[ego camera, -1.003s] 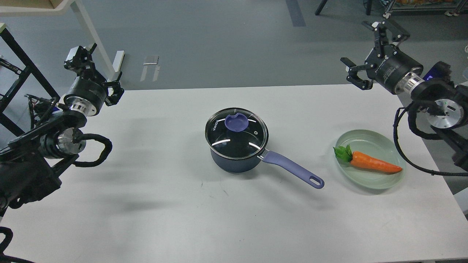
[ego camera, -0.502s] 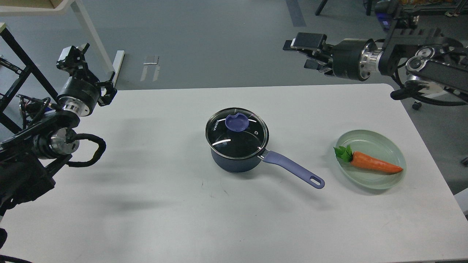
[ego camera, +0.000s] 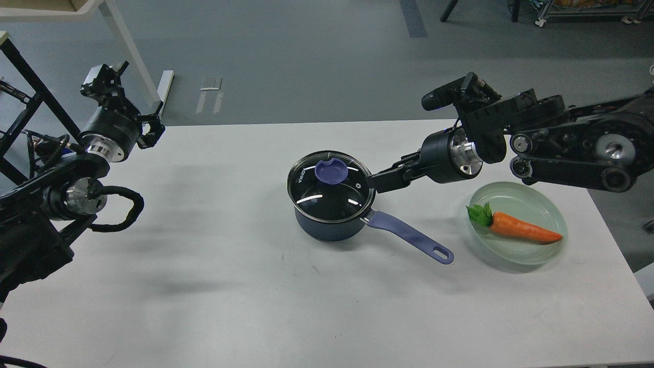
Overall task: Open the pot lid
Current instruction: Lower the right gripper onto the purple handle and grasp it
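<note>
— Where did we stand with the lid?

— At the approach, by our reckoning. The round glass lid point(ego camera: 329, 187) with its steel rim sat closed on the dark blue saucepan point(ego camera: 331, 227) at the middle of the white counter point(ego camera: 230, 286). Our right claw point(ego camera: 375, 182) reached in from the right, its tips just beside the lid's right edge; seen end-on and dark, we could not tell whether it was parted or closed.

— And the left?

— Our left claw point(ego camera: 104, 76) hung over the far left corner with its fingers spread, holding nothing.

— What did the next move call for?

— Rising over the lid to the flat, smooth lilac knob point(ego camera: 329, 171), which looked shallow and slippery. The long lilac handle point(ego camera: 409, 236) pointed near and right, towards the pale green plate point(ego camera: 554, 245) bearing the orange toy carrot point(ego camera: 521, 229).
</note>
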`<state>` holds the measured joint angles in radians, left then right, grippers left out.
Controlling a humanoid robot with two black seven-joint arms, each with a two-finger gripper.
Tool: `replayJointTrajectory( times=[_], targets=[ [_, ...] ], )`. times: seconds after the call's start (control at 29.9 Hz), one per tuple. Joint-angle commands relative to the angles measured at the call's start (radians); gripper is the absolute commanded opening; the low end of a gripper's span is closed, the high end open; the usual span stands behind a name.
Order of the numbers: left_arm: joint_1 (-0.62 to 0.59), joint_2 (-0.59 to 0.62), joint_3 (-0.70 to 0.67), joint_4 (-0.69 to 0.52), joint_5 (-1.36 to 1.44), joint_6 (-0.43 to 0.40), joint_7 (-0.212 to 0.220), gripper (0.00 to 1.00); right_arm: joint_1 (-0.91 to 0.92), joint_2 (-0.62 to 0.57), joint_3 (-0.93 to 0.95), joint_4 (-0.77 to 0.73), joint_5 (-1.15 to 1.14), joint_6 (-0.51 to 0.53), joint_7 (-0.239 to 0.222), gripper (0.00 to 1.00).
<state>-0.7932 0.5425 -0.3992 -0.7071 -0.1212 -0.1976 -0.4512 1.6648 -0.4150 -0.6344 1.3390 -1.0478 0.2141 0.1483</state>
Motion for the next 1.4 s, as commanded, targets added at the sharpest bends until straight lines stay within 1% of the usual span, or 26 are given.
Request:
replayJointTrajectory(
  times=[0.0,0.07,0.23,0.33,0.53,0.67,0.77,0.87,1.1,1.17,1.24,1.37],
  targets=[
    [-0.001,0.010,-0.001,-0.002,0.000,-0.005,0.000,1.00,-0.005,0.041,-0.053,0.000,-0.044,-0.012,0.000,0.91],
    [-0.001,0.013,-0.001,-0.002,0.000,-0.005,0.000,1.00,-0.011,0.051,-0.065,0.002,-0.047,-0.013,0.000,0.86],
    [-0.001,0.025,0.000,-0.002,0.000,-0.020,0.000,1.00,-0.036,0.059,-0.074,0.000,-0.057,-0.012,0.000,0.80],
    [-0.001,0.027,0.000,-0.002,0.000,-0.023,0.000,1.00,-0.036,0.054,-0.087,0.003,-0.038,-0.012,0.000,0.78],
    [-0.001,0.031,0.000,-0.002,0.000,-0.025,0.000,1.00,-0.034,0.048,-0.091,0.043,-0.020,-0.010,0.000,0.77],
    [0.000,0.044,0.000,-0.002,0.000,-0.025,0.000,1.00,-0.034,0.036,-0.100,0.068,-0.020,-0.007,0.000,0.74],
    [0.000,0.051,0.000,-0.003,0.000,-0.028,0.000,1.00,-0.034,0.032,-0.103,0.069,-0.020,-0.004,-0.003,0.70],
    [0.000,0.060,0.000,-0.002,0.000,-0.048,0.000,1.00,-0.027,0.028,-0.116,0.081,-0.020,-0.001,-0.015,0.69],
    [0.000,0.073,0.002,-0.002,0.000,-0.057,0.000,1.00,-0.010,0.004,-0.149,0.134,-0.020,0.013,-0.038,0.59],
    [0.000,0.074,0.002,-0.002,0.000,-0.059,0.000,1.00,-0.005,-0.008,-0.149,0.137,-0.021,0.019,-0.055,0.58],
    [0.000,0.073,0.002,-0.002,0.000,-0.060,0.000,1.00,-0.002,-0.018,-0.149,0.143,-0.021,0.025,-0.065,0.54],
    [0.000,0.071,0.002,-0.002,0.000,-0.060,0.000,1.00,0.003,-0.030,-0.154,0.163,-0.020,0.030,-0.070,0.51]
  ],
)
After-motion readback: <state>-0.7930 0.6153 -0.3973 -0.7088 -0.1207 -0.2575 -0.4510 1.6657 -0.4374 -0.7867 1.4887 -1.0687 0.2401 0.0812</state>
